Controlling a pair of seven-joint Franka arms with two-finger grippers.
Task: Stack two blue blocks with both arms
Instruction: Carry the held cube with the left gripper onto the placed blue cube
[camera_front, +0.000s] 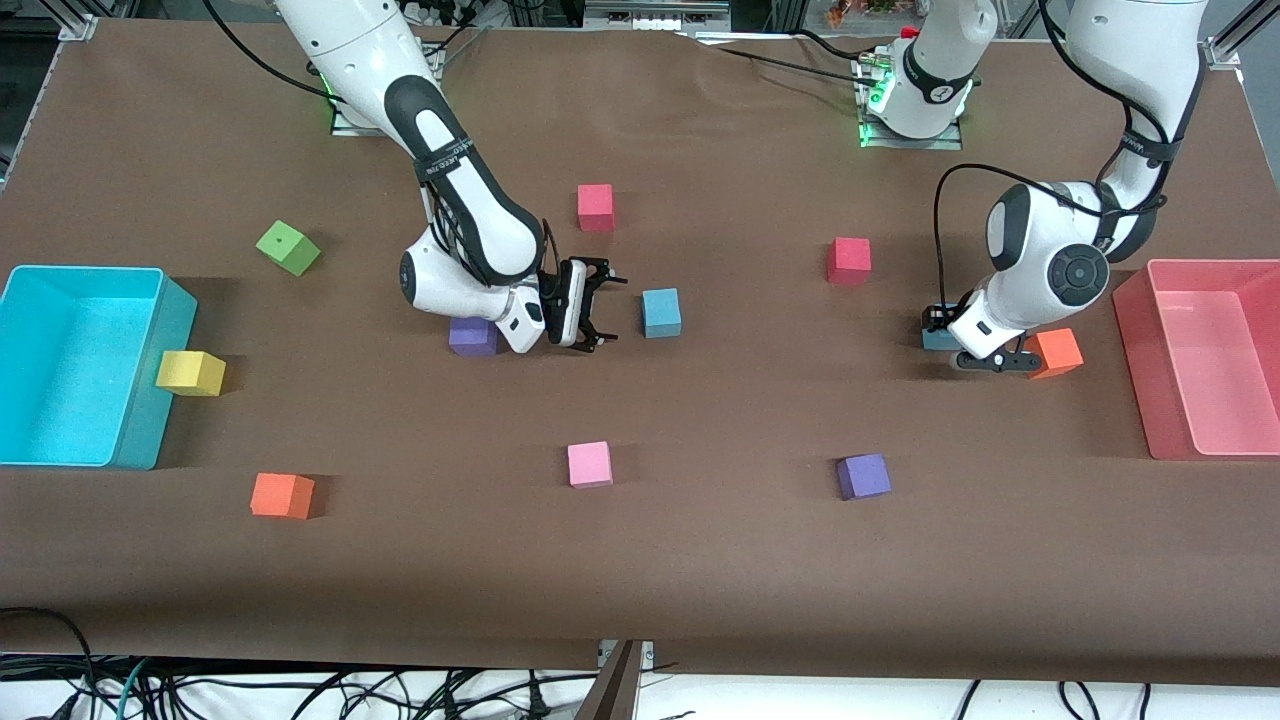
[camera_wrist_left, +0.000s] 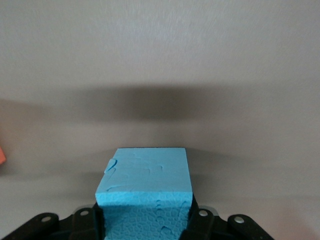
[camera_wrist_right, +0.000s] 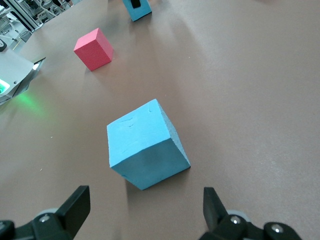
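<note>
At the right arm's end of the table sits the cyan bin with a yellow cube beside it. Toward the middle, the right gripper hangs low with its fingers spread apart and holding nothing, just beside 1 blue block resting on the table. Toward the left arm's end, near the pink bin, the left gripper is down at the table with its fingers clamped on the 2nd blue block, next to an orange cube.
</note>
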